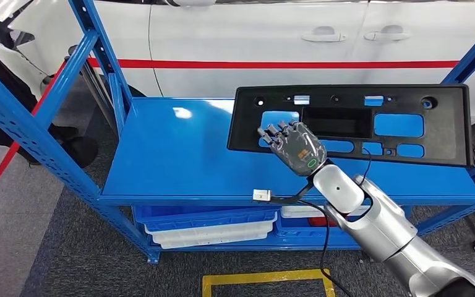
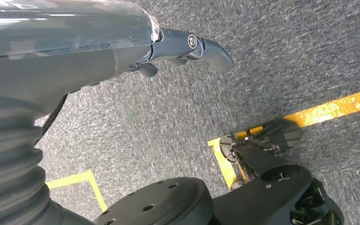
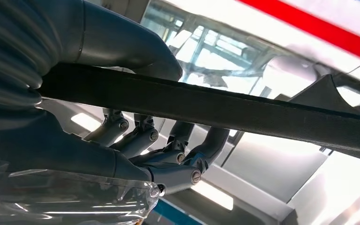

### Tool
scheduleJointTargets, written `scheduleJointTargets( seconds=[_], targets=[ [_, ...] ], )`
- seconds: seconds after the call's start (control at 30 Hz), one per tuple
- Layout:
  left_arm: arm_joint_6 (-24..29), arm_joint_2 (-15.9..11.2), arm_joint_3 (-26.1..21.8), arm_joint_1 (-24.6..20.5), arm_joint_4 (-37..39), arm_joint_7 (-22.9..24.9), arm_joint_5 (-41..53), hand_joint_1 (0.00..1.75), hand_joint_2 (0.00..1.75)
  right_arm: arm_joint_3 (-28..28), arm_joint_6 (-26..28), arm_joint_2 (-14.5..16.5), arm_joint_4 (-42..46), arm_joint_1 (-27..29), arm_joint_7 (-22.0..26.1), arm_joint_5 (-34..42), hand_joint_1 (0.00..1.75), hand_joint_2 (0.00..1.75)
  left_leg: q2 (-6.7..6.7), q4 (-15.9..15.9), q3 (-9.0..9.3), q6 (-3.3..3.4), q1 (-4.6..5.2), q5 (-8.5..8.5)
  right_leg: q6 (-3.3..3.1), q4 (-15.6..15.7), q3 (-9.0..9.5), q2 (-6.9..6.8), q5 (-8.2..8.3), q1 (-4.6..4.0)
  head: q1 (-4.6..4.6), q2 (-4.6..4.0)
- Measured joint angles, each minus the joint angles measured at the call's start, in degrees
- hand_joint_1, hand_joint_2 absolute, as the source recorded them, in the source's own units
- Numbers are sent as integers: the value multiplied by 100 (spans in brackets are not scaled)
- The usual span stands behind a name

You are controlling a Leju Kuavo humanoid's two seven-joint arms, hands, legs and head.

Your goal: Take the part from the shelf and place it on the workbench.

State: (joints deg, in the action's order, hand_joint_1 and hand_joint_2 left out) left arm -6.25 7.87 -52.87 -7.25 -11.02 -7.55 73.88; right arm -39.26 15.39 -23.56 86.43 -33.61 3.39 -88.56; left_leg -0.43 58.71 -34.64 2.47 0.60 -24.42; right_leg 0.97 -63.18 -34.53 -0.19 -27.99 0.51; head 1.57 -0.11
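Head view, part: black plastic panel point(image 1: 408, 139) with several cut-outs, long and flat, held up above the right half of the blue shelf top point(image 1: 173, 158), its right end reaching the shelf's right edge.
Right hand: point(image 1: 297, 145) over the panel's left portion near its front edge, palm toward the panel, fingers reaching onto the panel beside a cut-out.
Right wrist view, grip: panel edge point(image 3: 262, 110) clamped between thick thumb point(image 3: 136, 42) on one face and curled fingers point(image 3: 187, 159) on the other; held firmly.
Left wrist view, left hand: point(image 2: 183, 49) hanging over grey carpet point(image 2: 178, 112), nothing in it, fingers extended and close together.
Shelf surroundings: white car point(image 1: 253, 43) with a red barrier belt stretched in front of it, directly behind the shelf; white and blue trays point(image 1: 210, 226) on the lower level beneath the shelf top.
Floor: yellow tape lines point(image 1: 266, 279) in front of the shelf.
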Motion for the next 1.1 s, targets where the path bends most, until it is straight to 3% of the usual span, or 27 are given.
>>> scheduleJointTargets(
  seconds=[0.07,0.13,0.2,0.27,0.33,0.37,0.4,0.43,0.5,0.57,0.67,0.7,0.77,0.83,0.87,0.9,0.93,1.03,1.1],
  targets=[
    [2,13,0,-6,0,-1,4,0,175,0,-10,-37,15,-72,11,0,175,175,4,8,-33,-44,9,35,-60,439,227,2,91,-45,0,0],
    [3,15,0,-7,0,-1,7,0,175,-1,-20,-60,27,-95,18,0,175,175,6,3,-58,-103,6,72,-87,490,219,1,131,-50,1,1],
    [3,13,0,-2,0,0,7,0,175,-3,-25,-70,30,-107,20,0,175,175,4,88,-106,-169,2,-18,-137,540,203,-20,200,-15,1,1],
    [3,10,0,-2,0,0,8,0,175,-7,-28,-70,36,-126,22,0,175,175,6,577,-299,-240,-29,-388,-175,571,156,-47,267,14,1,0],
    [3,11,0,-2,0,-4,8,0,175,-22,-39,-72,38,-132,30,1,175,175,9,1315,-560,-300,-76,-795,-182,565,81,-56,316,18,1,1],
    [1,11,0,-1,0,-8,9,0,175,-34,-42,-77,39,-130,40,4,175,175,10,1529,-609,-324,-97,-873,-171,560,44,-57,340,20,1,1],
    [-2,11,0,-2,0,-13,10,0,175,-45,-41,-84,40,-124,51,10,175,175,12,1536,-557,-342,-115,-843,-158,550,12,-58,360,26,1,1],
    [-7,8,0,-4,0,-19,13,0,175,-52,-34,-92,42,-112,61,19,175,175,13,1326,-399,-354,-131,-723,-142,538,-15,-58,376,35,1,0],
    [-19,1,0,-12,0,-28,16,0,175,-57,5,-104,61,-57,66,39,175,175,15,554,74,-360,-147,-441,-98,500,-57,-59,397,43,1,0],
    [-33,-4,0,-26,0,-44,18,0,175,-58,77,-115,87,43,30,56,175,175,9,68,323,-313,-134,-333,-34,467,-108,-61,428,33,0,0],
    [-62,-11,1,-27,0,-70,28,0,175,-66,172,-123,103,237,-79,33,175,175,1,3,286,-184,-114,-279,84,469,-153,-61,482,40,0,0],
    [-74,-14,1,-29,0,-76,32,0,175,-67,183,-123,103,293,-111,21,175,175,3,-15,271,-134,-115,-240,116,423,-182,-56,430,51,0,0],
    [-93,-16,3,-45,0,-84,34,0,175,-61,197,-123,101,379,-149,14,175,175,12,-44,221,-45,-115,-164,155,14,-361,-41,102,73,-1,0],
    [-106,-16,5,-56,0,-87,36,0,175,-49,210,-123,99,474,-161,13,175,175,15,-41,145,-7,-92,-111,174,-720,-646,-31,-318,74,0,0],
    [-113,-16,6,-56,0,-88,37,0,175,-44,217,-123,98,535,-164,13,175,175,14,-36,108,0,-80,-86,178,-992,-731,-28,-426,74,0,0],
    [-119,-16,7,-52,0,-89,39,0,175,-40,224,-123,97,597,-168,13,175,175,11,-31,72,0,-69,-63,174,-1072,-718,-26,-430,74,1,0],
    [-124,-16,7,-49,0,-89,44,0,175,-36,231,-123,97,651,-174,11,175,175,8,-23,43,-5,-60,-43,160,-936,-597,-24,-339,73,1,0],
    [-138,-12,13,-61,0,-89,55,0,175,0,249,-115,101,724,-204,6,175,175,4,2,-19,-45,-31,3,64,153,77,-19,28,38,1,0],
    [-144,-9,14,-83,0,-89,41,0,175,18,252,-88,95,739,-217,3,175,175,8,9,-52,-101,-25,39,8,469,229,-19,79,-7,0,0]
  ],
)
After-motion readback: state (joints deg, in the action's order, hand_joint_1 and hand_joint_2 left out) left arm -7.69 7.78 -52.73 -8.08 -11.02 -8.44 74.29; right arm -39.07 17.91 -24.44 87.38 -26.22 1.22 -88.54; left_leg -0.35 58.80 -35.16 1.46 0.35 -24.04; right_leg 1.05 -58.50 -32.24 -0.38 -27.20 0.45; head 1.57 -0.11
